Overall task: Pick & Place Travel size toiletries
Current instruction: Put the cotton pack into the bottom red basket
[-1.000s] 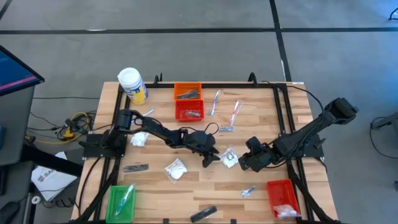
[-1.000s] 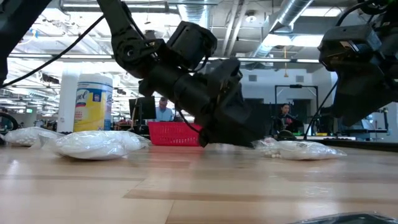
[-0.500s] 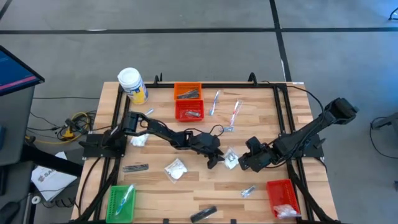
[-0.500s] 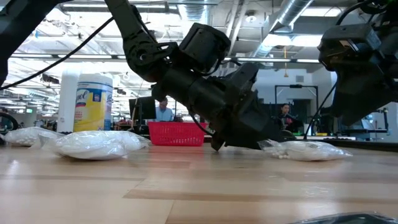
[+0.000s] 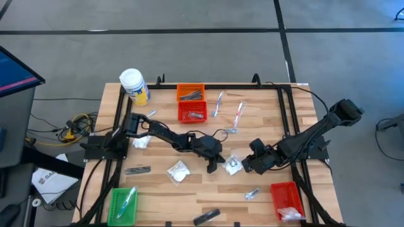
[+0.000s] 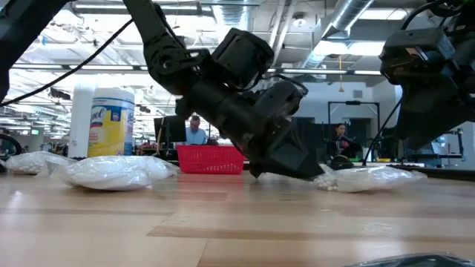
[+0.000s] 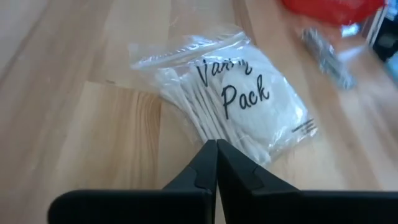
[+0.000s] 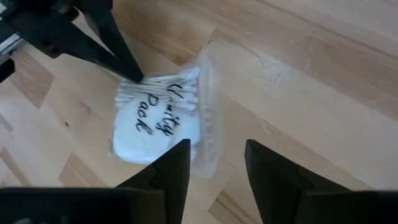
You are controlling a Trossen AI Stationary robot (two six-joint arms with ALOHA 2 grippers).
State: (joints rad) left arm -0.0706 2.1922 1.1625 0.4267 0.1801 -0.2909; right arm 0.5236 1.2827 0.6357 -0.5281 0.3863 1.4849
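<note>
A clear zip packet of white cotton swabs and pads [image 5: 232, 164], one of the travel size toiletries, lies flat mid-table. My left gripper [image 7: 216, 144] reaches it slanting down from the table's left and is shut at its swab end; the right wrist view shows the shut tips of my left gripper [image 8: 134, 79] there too. My right gripper [image 8: 214, 167] hovers open just right of the packet, above the wood, holding nothing. Other toiletries lie loose: white packets [image 5: 178, 171] [image 5: 140, 141], dark tubes [image 5: 137, 169] [image 5: 206, 217], foil sachets [image 5: 252, 193]. My left gripper has its two fingers closed together on the packet's edge at the swab end [image 7: 239, 142], coming slanting down from the table's left. Only the very tips [image 8: 132, 77] meet the plastic. The packet lies flat on the table.
Orange [image 5: 190, 93] and red [image 5: 192, 111] baskets stand at the far middle, a green basket [image 5: 123, 205] near left, a red basket [image 5: 287, 200] near right. A big white jar [image 5: 134, 85] stands far left. Clear sticks [image 5: 219, 103] [image 5: 239, 113] lie beyond the packet.
My left gripper has moved a little toward the table's right and down to the packet, rolled slightly, and shut at the packet's swab end. The packet has stayed flat on the table. My right gripper has kept still.
</note>
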